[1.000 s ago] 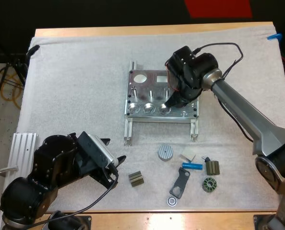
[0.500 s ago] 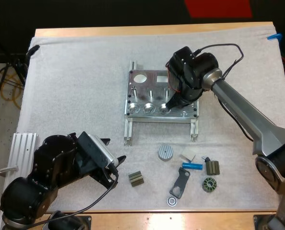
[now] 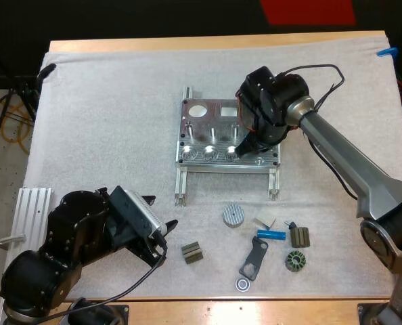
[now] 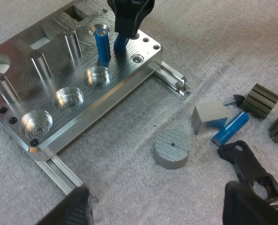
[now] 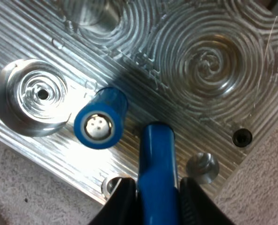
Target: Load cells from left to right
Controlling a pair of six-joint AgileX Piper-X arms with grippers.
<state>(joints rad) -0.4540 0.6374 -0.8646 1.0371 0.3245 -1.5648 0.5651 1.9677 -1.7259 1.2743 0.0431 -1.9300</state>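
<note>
No text, label, brand or number can be read on the metal fixture (image 3: 216, 112) or elsewhere.

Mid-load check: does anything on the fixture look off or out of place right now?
One blue cell stands upright on the fixture beside the right gripper, shut on a second blue piece, while three round pockets toward the fixture's left end sit empty. Odd for left-to-right loading.

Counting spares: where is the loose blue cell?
High view: the blue cell lies on the mat's near right, beside a pale block, left of a dark block.
</note>
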